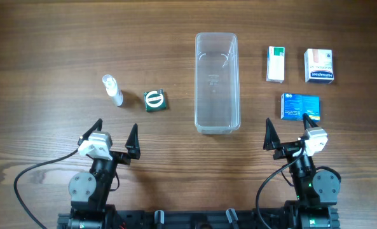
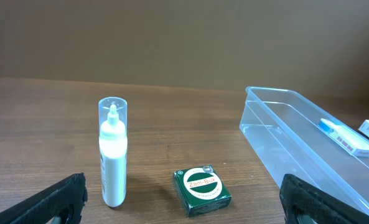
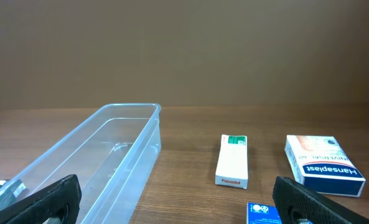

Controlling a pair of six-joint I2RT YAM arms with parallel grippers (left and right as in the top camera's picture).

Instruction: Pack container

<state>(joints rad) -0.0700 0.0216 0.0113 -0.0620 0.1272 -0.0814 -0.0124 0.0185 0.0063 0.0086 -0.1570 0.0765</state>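
The clear plastic container stands empty in the middle of the table; it also shows in the left wrist view and the right wrist view. Left of it lie a green Zam-Buk box and a white bottle with a clear cap. Right of it lie a white Panadol box, a Hansaplast box and a blue box. My left gripper and right gripper are open and empty near the front.
The wooden table carries all the items. Both arm bases and cables sit at the front edge.
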